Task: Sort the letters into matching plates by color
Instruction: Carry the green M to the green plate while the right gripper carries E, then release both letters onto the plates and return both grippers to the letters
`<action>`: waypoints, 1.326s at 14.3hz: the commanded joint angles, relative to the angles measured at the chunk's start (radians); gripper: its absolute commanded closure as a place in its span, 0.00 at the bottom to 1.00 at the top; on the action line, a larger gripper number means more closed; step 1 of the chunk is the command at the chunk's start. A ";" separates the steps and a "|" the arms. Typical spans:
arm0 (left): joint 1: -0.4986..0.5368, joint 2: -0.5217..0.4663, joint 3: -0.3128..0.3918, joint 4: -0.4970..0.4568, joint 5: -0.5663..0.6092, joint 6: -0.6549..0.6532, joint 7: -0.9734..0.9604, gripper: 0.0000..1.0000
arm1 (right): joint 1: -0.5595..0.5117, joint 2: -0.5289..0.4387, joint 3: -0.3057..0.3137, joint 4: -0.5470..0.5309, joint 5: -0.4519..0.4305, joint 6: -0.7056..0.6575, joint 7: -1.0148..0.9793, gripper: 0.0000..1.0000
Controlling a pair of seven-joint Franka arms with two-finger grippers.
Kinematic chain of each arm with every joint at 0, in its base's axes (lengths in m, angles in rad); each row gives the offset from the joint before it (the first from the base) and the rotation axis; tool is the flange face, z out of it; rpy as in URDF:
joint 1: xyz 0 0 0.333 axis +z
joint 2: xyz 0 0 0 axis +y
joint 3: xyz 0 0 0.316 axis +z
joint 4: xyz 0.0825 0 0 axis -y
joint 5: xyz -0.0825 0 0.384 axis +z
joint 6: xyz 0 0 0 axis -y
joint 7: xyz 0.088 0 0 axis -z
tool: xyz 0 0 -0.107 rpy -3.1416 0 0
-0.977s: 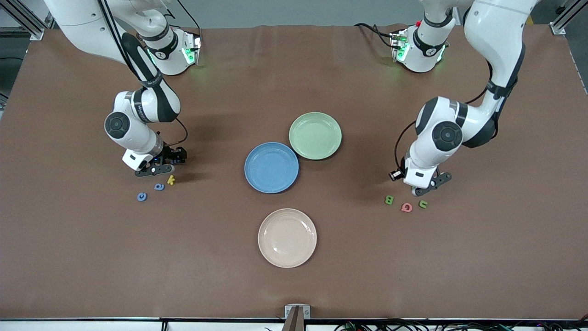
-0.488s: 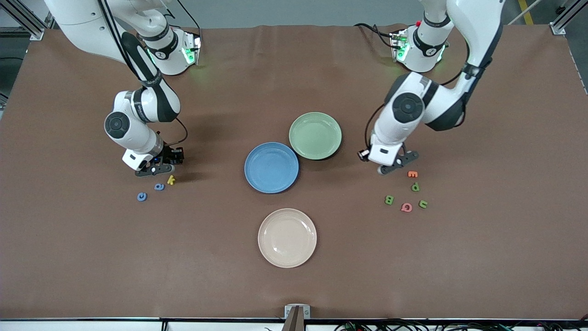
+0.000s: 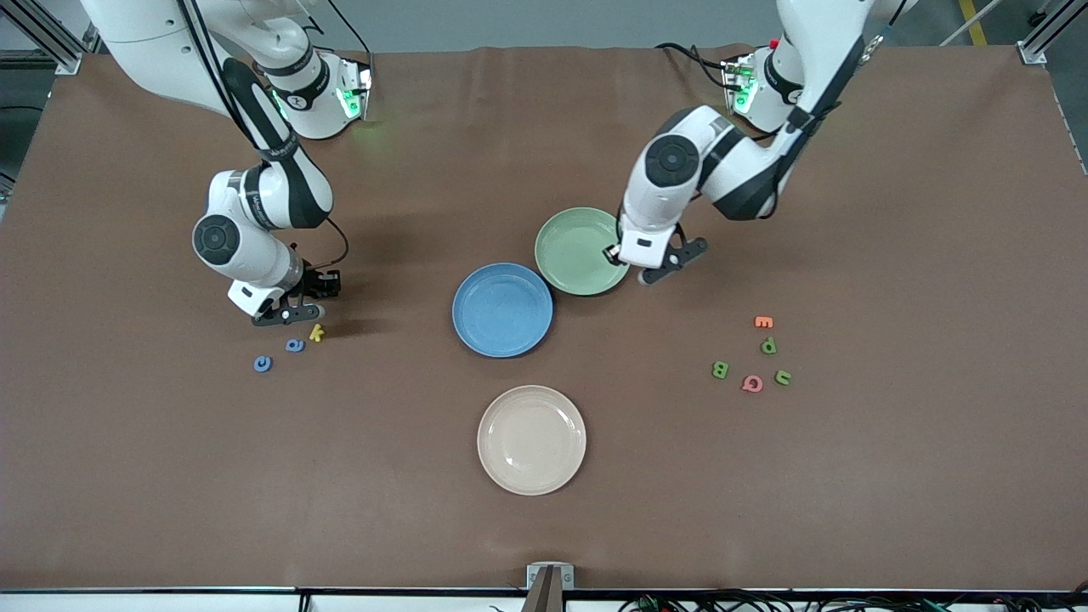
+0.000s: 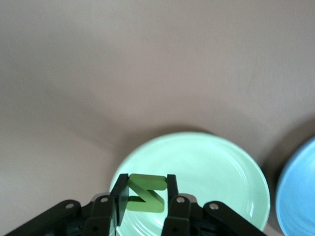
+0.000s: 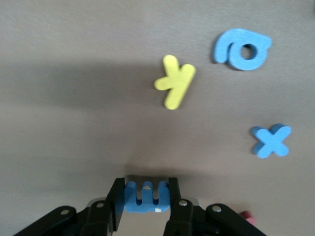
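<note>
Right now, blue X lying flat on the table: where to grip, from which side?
Blue X: come straight down from above, since it lies flat on the table. Close across its centre, into two opposing notches; probably steadier than pinching one thin arm.

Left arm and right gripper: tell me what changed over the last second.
The left gripper, shut on a green letter, swung from the letters at its end of the table to the green plate. The right gripper closed on a blue letter at the table without travelling. The blue plate, cream plate and loose letters kept their places.
</note>
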 commanded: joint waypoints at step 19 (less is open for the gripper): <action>0.077 0.043 0.036 0.094 0.134 0.102 -0.181 0.00 | 0.325 0.367 0.147 0.691 0.005 -0.207 1.109 0.99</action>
